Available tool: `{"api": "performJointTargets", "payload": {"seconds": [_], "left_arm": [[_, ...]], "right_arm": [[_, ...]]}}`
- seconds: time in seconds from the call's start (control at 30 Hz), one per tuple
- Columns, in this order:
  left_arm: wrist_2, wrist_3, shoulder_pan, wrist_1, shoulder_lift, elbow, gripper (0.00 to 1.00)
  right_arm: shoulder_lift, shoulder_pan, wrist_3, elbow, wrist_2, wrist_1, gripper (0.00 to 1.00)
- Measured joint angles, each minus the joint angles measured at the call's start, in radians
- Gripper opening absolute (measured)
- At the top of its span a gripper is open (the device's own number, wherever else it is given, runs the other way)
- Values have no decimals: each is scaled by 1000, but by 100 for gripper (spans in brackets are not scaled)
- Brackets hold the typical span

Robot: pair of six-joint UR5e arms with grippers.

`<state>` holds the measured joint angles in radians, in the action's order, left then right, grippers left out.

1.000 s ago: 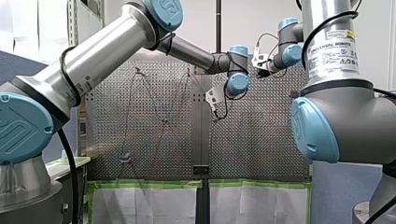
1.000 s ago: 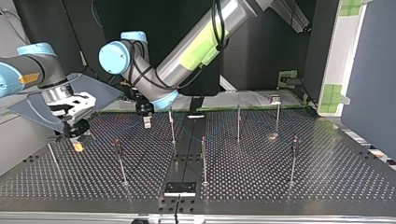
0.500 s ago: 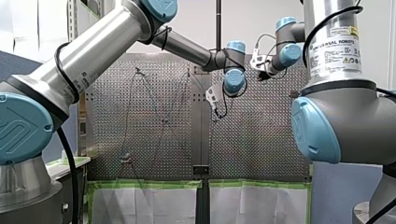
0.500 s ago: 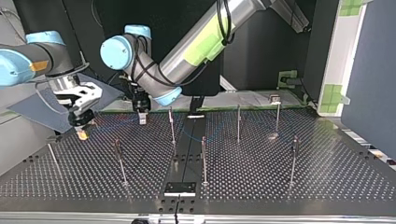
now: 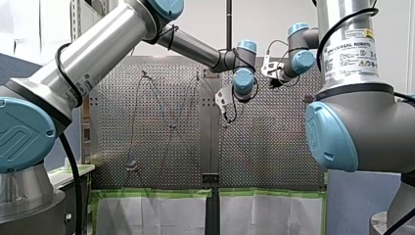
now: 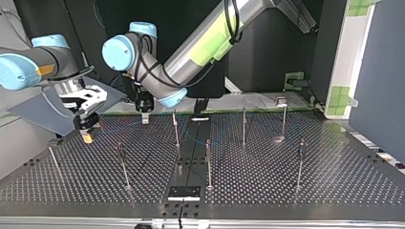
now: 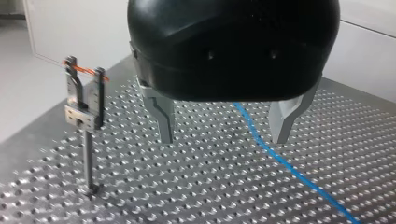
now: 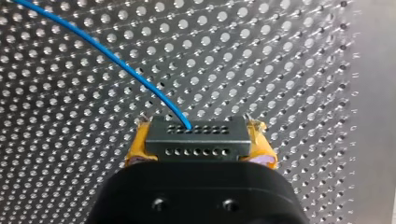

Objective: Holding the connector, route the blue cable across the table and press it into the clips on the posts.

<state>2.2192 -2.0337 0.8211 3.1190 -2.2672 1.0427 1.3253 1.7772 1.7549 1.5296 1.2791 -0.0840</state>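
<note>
A grey connector (image 8: 196, 137) sits between the yellow pads (image 8: 135, 151) of my right gripper (image 8: 196, 156), which is shut on it. From its face the blue cable (image 8: 121, 60) arcs away over the perforated table (image 8: 280, 70). In the top view my right gripper (image 6: 87, 137) hangs low at the left. My left gripper (image 6: 144, 118) hovers near the back edge. Its metal fingers (image 7: 164, 119) stand open and empty above the blue cable (image 7: 280, 161), which lies on the table. A clip post (image 7: 85, 105) with an orange band stands beside my left gripper (image 7: 223, 140).
Several thin clip posts (image 6: 208, 162) stand across the table, one (image 6: 175, 126) close to my left gripper. A black plate (image 6: 184, 193) sits at the near edge in the top view. A green-taped white panel (image 6: 353, 57) borders the right side.
In the top view my right gripper has moved back a little and shifted right with the connector. My left gripper has drawn slightly back and left toward the rear edge, still open.
</note>
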Motion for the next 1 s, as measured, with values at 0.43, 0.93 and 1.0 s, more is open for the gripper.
{"api": "performJointTargets", "payload": {"seconds": [0.43,0.93,1.0], "left_arm": [[-107,-98,-55,-93,0,28,100],[-167,-111,-95,-207,-1,63,100],[-151,-104,-95,-207,-1,64,100]], "right_arm": [[4,14,-1,-13,-33,1,0],[46,36,6,-27,-95,4,0],[47,37,6,-27,-96,5,0]]}}
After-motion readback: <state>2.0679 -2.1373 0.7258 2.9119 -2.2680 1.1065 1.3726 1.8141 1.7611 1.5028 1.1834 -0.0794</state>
